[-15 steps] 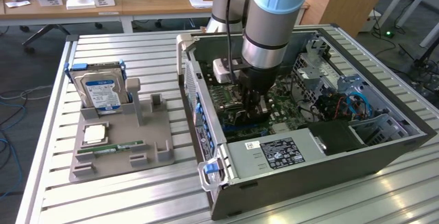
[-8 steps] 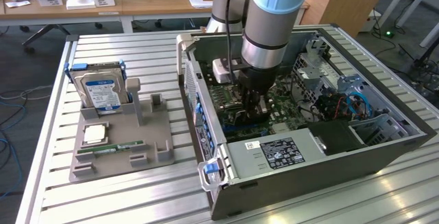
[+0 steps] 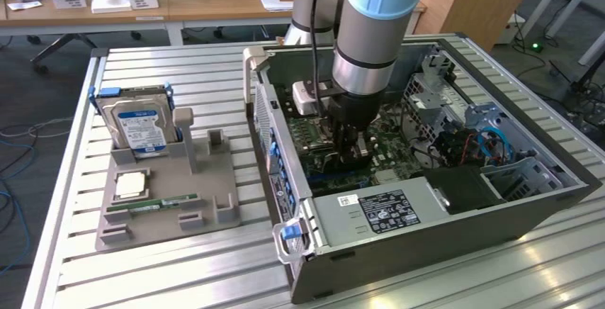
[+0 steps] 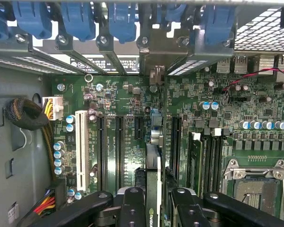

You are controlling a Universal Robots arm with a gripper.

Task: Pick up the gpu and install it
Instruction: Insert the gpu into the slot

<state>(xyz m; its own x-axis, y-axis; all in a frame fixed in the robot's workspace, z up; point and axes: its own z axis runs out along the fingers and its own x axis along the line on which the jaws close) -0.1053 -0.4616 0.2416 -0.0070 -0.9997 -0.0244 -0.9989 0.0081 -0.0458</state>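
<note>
- We're inside the computer case [image 3: 444, 203] now, and the gripper [image 4: 154, 201] hangs low over the motherboard [image 4: 128, 142], well down between the case walls in the exterior view.
- In the wrist view the gpu [image 4: 154, 179] sits edge-on between the two black fingers [image 4: 132, 208]; the jaws are partly closed and clamped on its flat faces, one pad per side.
- The card stands upright on its long edge, thin as a blade from here, with its bottom edge facing the board.
- Its long axis runs parallel to the black expansion slots [image 4: 119, 146], towards the bracket openings with the blue latches [image 4: 120, 21] at the rear of the case.
- It looks lined up over the slot area between the long black slots and the memory slots [image 4: 206, 161]; whether the edge connector has reached a slot I cannot tell.
- Handling, as I judge it: a light, stiff board, no flex to speak of, but fragile, with exposed components on one face and contacts along the bottom edge.
- A grip across the flat faces near the top edge, as here, seems the right hold; smooth faces could slip if the card is pushed at an angle.
- Over on the exterior view's left, the grey tray [image 3: 170, 195] holds the hard drive [image 3: 140, 128], standing, and the green memory stick [image 3: 151, 205], lying flat.
</note>
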